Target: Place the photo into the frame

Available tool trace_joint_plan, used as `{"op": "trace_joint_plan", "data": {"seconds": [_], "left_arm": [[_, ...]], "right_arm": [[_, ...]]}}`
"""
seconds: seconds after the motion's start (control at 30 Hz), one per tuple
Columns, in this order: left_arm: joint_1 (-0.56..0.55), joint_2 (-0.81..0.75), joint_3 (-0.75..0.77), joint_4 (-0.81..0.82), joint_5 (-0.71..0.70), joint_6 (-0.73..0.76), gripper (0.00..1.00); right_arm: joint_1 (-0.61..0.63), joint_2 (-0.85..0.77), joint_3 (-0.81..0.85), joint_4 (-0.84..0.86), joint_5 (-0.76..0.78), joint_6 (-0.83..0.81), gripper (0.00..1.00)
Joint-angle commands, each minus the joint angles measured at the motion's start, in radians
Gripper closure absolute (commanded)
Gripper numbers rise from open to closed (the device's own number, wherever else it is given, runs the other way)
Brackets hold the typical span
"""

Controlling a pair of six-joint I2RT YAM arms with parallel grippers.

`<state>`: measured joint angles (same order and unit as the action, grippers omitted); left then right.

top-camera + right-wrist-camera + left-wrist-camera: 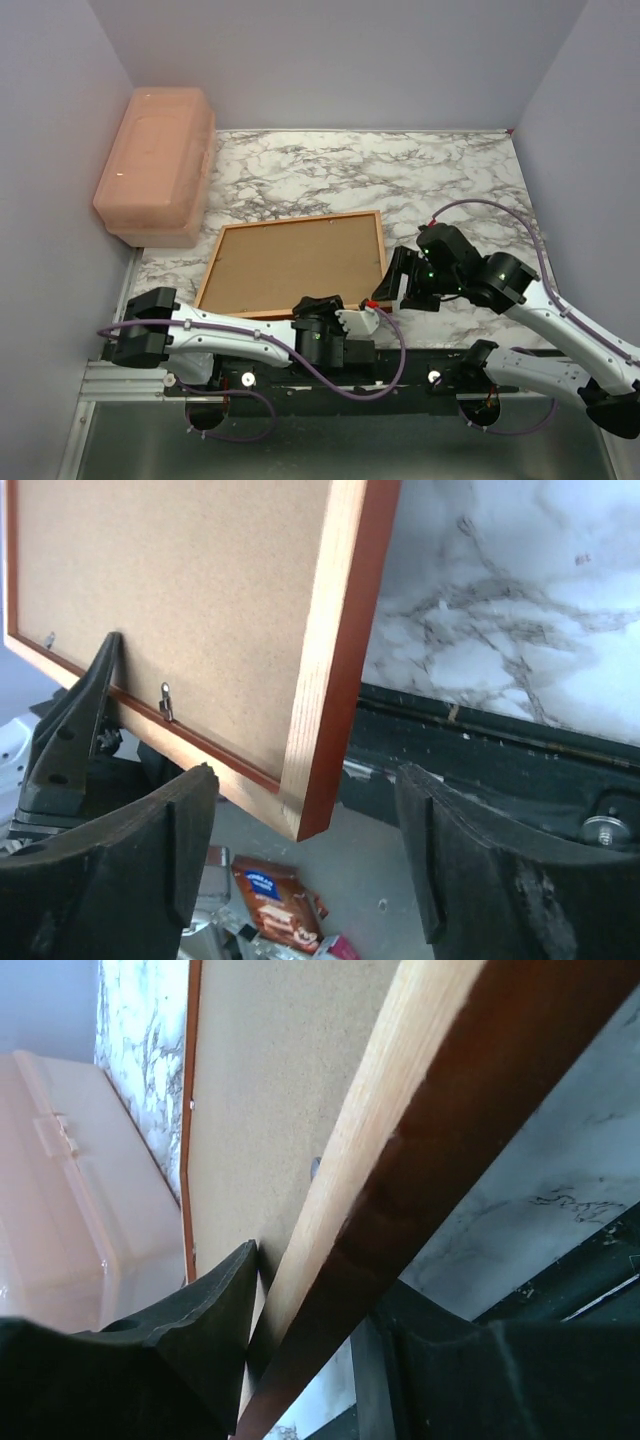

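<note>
Marble desk (330, 170) between grey walls, seen from above, with a pink lidded box (155, 165) at its back left. The frame (300, 220) is held back-up near the front edge, its brown backing board (290, 262) showing. Left wrist view: the left jaws clamp the frame's near rail. Right wrist view: the right jaws stand open on either side of the frame's near right corner, touching nothing
</note>
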<state>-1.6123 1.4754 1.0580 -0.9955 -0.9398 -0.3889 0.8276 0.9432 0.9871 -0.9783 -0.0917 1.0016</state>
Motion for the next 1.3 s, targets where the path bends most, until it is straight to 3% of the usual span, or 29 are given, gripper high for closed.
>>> {"op": "trace_joint_plan", "data": {"seconds": [0.0, 0.17, 0.37, 0.5, 0.7, 0.97, 1.27], "left_arm": [[0.0, -0.116, 0.018, -0.037, -0.054, -0.026, 0.63], [-0.001, -0.214, 0.025, -0.058, -0.03, -0.009, 0.67], [-0.001, -0.332, 0.046, -0.089, 0.013, 0.012, 0.67], [-0.001, -0.399, 0.051, -0.089, 0.054, 0.025, 0.67], [0.0, -0.465, 0.032, -0.063, 0.116, 0.032, 0.67], [0.0, -0.475, 0.022, -0.054, 0.14, 0.027, 0.67], [-0.001, -0.478, 0.015, -0.039, 0.161, 0.024, 0.67]], "right_arm": [[0.004, -0.008, 0.076, 0.076, 0.055, -0.076, 0.16], [0.004, -0.026, 0.138, 0.187, 0.101, -0.195, 0.0], [0.004, -0.077, 0.167, 0.358, 0.138, -0.426, 0.0], [0.004, -0.179, 0.07, 0.563, 0.084, -0.631, 0.0], [0.004, -0.361, -0.154, 0.874, -0.113, -0.984, 0.04], [0.004, -0.45, -0.322, 0.845, -0.479, -1.616, 0.0], [0.004, -0.237, -0.293, 0.87, -0.62, -1.844, 0.0]]}}
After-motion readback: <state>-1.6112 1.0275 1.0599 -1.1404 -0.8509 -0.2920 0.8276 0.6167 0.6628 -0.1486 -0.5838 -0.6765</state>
